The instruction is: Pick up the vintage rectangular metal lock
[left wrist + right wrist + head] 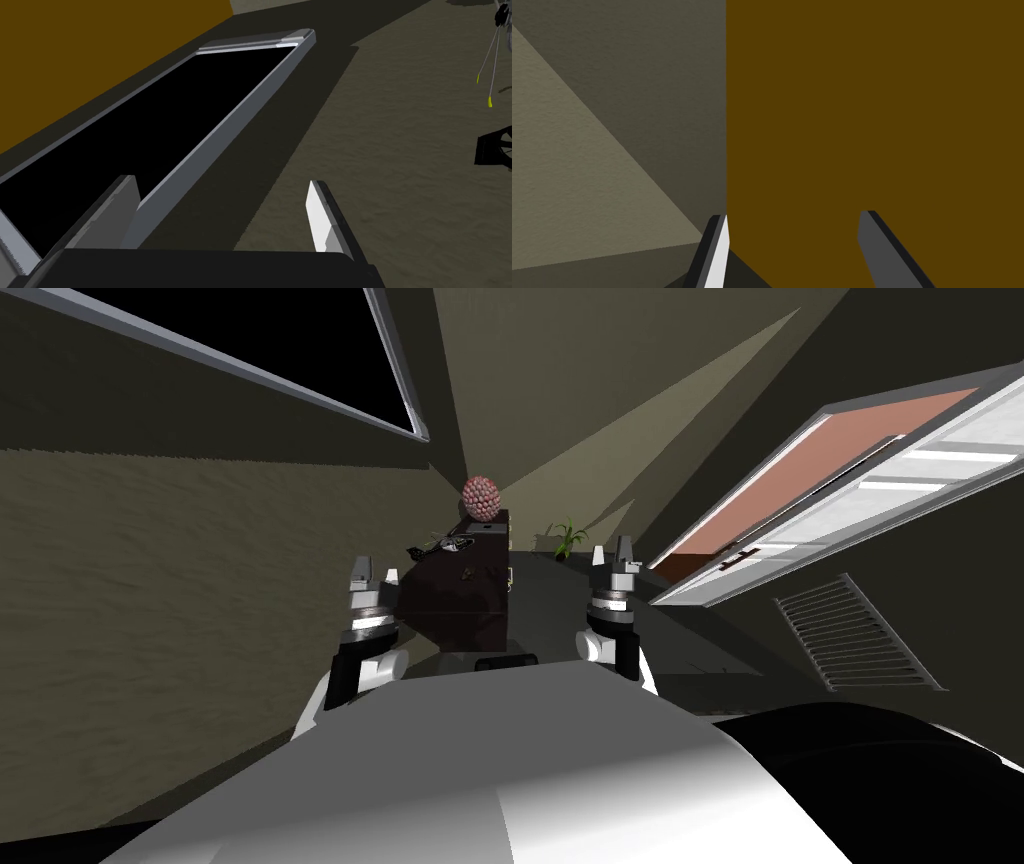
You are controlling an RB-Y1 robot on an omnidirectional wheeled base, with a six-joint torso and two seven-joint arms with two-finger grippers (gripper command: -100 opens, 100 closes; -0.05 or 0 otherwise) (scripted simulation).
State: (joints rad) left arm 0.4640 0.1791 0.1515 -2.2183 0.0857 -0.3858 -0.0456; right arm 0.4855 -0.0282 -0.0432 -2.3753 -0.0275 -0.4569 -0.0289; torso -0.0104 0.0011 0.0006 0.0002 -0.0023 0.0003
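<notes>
Hovering left claw point(374, 571): blades spread, empty, raised beside the bench's near left corner; I judge it parked clear for the approach.
Right claw point(612, 553): likewise agape, holding nothing, off the bench's right side.
Bench point(450, 613): dark, glossy, boxy cabinet between my arms.
Lock point(467, 575): a small dark speck mid-top, I think; too tiny to read shape or metal, apart from both claws.
Wiry thing point(440, 547): thin, black, near the bench's left edge.
Ball point(481, 495): pink, bumpy, round, at the far end.
Plant point(566, 538): green sprig beyond the bench.
</notes>
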